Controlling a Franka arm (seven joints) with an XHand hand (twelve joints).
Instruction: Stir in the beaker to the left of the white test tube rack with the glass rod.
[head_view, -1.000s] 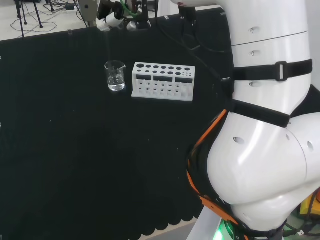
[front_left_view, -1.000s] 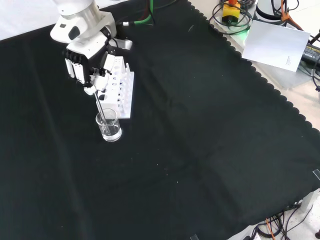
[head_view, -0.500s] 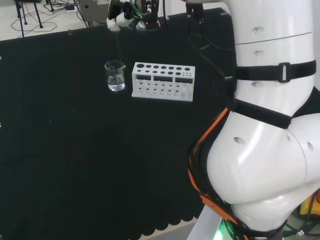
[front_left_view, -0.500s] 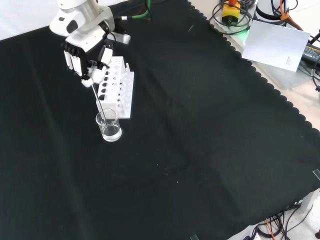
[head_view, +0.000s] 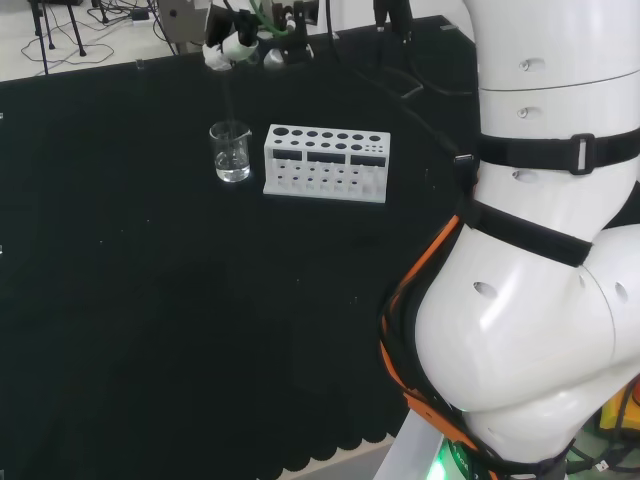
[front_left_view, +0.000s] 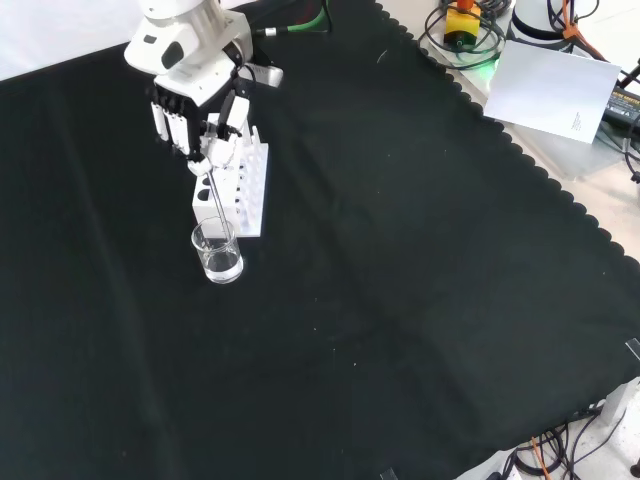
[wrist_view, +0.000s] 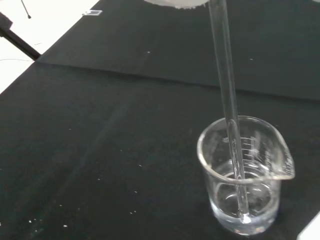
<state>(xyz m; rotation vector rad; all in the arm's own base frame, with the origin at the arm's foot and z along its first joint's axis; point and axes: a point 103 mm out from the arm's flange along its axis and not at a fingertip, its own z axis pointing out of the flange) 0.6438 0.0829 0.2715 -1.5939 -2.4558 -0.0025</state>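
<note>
Glass rod (wrist_view: 226, 85) is slanting down into the clear beaker (wrist_view: 243, 175), its lower end sitting at the bottom, inside a shallow layer of clear liquid (wrist_view: 243, 200). Rod is crossing the rim on the side away from the spout. Beaker is standing upright on the black cloth (wrist_view: 100, 140). A blurred white part of the hand (wrist_view: 175, 2) is showing where the rod's upper end is leaving the picture.
</note>
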